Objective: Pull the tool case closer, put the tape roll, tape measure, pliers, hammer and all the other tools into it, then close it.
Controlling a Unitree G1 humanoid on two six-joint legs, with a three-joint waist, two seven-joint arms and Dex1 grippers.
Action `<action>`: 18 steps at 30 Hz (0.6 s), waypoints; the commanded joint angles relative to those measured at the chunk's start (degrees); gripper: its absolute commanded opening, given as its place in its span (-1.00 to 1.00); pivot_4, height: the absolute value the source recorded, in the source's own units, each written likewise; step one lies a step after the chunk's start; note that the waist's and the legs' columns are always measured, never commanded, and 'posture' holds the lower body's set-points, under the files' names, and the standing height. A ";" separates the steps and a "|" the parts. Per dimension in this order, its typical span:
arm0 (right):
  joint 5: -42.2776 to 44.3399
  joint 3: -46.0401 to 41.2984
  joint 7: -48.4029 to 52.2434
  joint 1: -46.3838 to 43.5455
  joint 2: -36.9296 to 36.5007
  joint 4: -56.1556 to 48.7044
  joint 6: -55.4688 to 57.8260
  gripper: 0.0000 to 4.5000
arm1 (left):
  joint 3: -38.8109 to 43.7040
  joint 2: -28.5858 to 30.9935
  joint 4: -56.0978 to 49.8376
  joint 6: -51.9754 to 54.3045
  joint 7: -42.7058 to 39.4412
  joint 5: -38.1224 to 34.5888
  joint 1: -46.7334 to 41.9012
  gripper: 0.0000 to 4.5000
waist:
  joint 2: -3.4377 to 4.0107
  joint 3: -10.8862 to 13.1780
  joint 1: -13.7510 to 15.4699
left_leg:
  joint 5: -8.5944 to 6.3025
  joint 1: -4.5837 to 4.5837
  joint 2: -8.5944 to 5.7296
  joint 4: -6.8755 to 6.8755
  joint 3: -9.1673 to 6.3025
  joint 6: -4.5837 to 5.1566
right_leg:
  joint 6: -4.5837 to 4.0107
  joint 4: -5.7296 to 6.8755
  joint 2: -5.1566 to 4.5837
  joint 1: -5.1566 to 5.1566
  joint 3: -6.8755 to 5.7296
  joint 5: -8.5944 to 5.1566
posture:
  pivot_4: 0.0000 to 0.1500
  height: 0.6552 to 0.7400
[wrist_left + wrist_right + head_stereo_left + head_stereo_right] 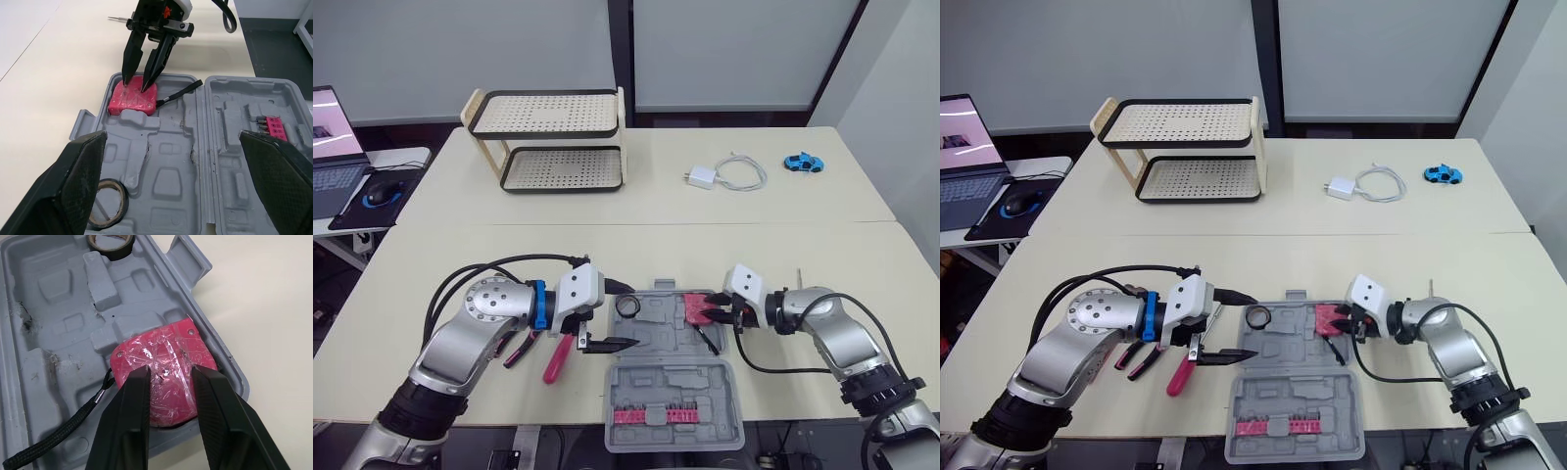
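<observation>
There is one tool case (pixel 671 387), one tape roll (pixel 123 196), one tape measure (pixel 132 102) (pink) and one rack (pixel 548 127).

2-tier rack (pixel 548 137) at far side of table (pixel 636 211). White charger (pixel 701 176) w/ coiled cable (pixel 744 173) right of it; blue toy car (pixel 802 163) further right. Laptop (pixel 335 157) + mouse (pixel 380 194) on side desk, far left.

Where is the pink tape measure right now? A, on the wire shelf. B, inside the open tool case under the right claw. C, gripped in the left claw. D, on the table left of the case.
B: the tape measure lies in a corner recess of the open tool case, with the right claw poised over it.
</observation>
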 commanded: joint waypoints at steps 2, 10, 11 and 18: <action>-1.93 2.01 -0.26 0.74 0.07 2.98 -1.07 -0.37 | 1.83 0.75 -0.68 0.10 0.36 -0.95 0.18 1.00 | 0.00 0.00 0.02 | -0.10 0.35 0.01 -0.09 -0.01 0.18 | 0.00 -0.08 0.00 0.38 0.00 0.00 | 1.00 1.00; 0.59 -1.50 -1.08 1.25 -1.17 -5.97 -2.96 -0.37 | 4.37 1.26 1.41 -1.86 0.51 -1.36 1.46 1.00 | 0.06 0.03 0.01 | -0.13 0.51 0.02 -0.09 -0.04 0.22 | 0.00 -0.11 0.03 0.54 0.00 -0.01 | 1.00 1.00; 1.10 -2.22 -1.22 1.76 -1.63 -8.14 -2.57 -0.37 | 5.12 1.29 1.73 -2.26 0.54 -1.55 1.83 1.00 | 0.08 0.04 0.02 | -0.12 0.47 0.03 -0.09 -0.06 0.22 | 0.00 -0.11 0.01 0.50 -0.01 -0.01 | 1.00 1.00; 6.26 -12.64 -6.17 6.57 -3.96 -25.76 4.62 -0.37 | 16.02 1.41 5.89 -2.11 4.17 -4.95 4.93 1.00 | 0.10 0.07 0.15 | -0.13 0.40 0.09 -0.12 -0.10 0.22 | 0.00 -0.14 -0.06 0.46 0.00 -0.01 | 1.00 1.00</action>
